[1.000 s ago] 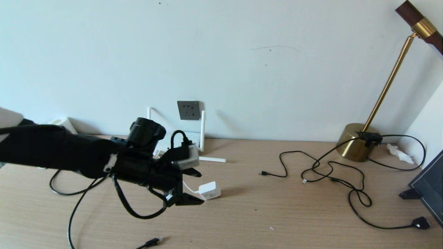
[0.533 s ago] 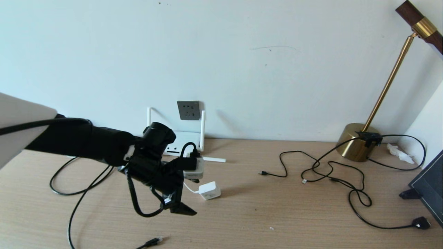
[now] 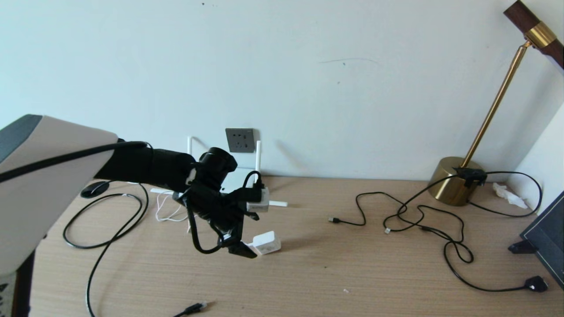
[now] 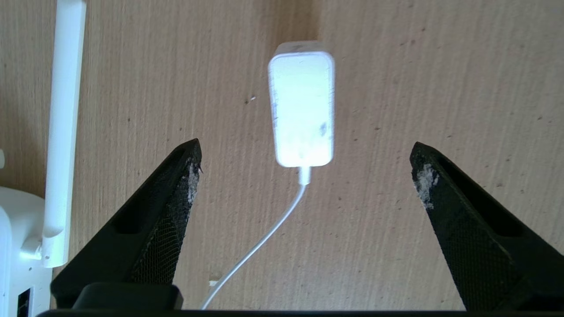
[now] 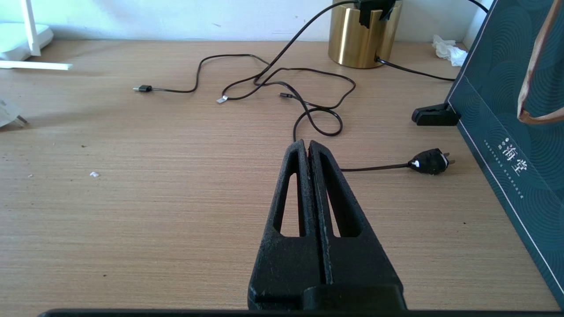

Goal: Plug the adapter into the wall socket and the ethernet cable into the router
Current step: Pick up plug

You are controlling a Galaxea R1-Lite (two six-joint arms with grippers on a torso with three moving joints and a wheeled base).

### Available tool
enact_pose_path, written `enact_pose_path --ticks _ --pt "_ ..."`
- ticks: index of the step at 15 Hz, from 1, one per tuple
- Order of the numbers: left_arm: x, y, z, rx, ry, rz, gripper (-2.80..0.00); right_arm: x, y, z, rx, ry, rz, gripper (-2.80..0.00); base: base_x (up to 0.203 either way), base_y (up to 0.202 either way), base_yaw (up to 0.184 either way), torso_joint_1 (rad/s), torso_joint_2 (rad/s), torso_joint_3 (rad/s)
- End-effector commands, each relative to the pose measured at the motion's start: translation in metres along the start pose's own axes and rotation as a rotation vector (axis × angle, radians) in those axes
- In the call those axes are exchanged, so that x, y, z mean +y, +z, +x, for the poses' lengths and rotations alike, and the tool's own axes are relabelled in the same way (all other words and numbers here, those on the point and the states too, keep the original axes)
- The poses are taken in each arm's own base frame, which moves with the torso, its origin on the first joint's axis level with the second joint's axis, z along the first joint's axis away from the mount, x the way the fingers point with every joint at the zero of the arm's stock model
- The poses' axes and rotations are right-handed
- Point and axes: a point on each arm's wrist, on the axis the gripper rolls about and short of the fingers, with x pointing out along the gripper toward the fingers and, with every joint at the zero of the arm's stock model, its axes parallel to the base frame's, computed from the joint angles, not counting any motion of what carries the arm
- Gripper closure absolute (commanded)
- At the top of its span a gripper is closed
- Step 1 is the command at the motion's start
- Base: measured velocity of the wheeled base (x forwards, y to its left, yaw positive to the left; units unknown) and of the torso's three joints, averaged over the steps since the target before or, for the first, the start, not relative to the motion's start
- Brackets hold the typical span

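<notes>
Over the wooden counter [image 3: 352, 273], left gripper [image 4: 304, 167] above small white cube adapter [image 4: 302, 105].
Its fingers [image 4: 176, 193] spread wide, gripping nothing; right gripper [image 5: 307, 147] fingers closed, empty.

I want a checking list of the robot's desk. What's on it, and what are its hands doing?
Surface: wooden desk, a few specks.
Job's things: adapter lying unplugged on the desk; wall socket has nothing plugged in; router against the wall; ethernet cable plug loose at the front edge.
Clutter: crumpled tissue.
Hands: left hand open, over the adapter, not touching; right hand shut, holding nothing.
Cables: thin black cables tangled; black plug loose.
Surroundings: brass lamp, dark green bag.
</notes>
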Motion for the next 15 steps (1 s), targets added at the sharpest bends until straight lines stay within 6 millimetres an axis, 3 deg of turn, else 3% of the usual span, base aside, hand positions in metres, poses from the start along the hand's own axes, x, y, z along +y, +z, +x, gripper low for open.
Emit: enact_pose_path --ticks 1,8,15 --pt "0.009 0.002 0.006 0.006 -0.009 -0.001 -2.80 0.000 0.000 0.000 0.000 0.000 0.000 0.00 0.000 0.000 0.000 0.000 0.00 0.000" --pt "0.007 0.018 0.030 0.011 -0.057 -0.014 -2.80 0.000 0.000 0.000 0.000 0.000 0.000 0.00 0.000 0.000 0.000 0.000 0.00 0.000" --pt "0.008 0.016 0.044 0.043 -0.068 -0.019 -2.80 0.000 0.000 0.000 0.000 0.000 0.000 0.00 0.000 0.000 0.000 0.000 0.00 0.000"
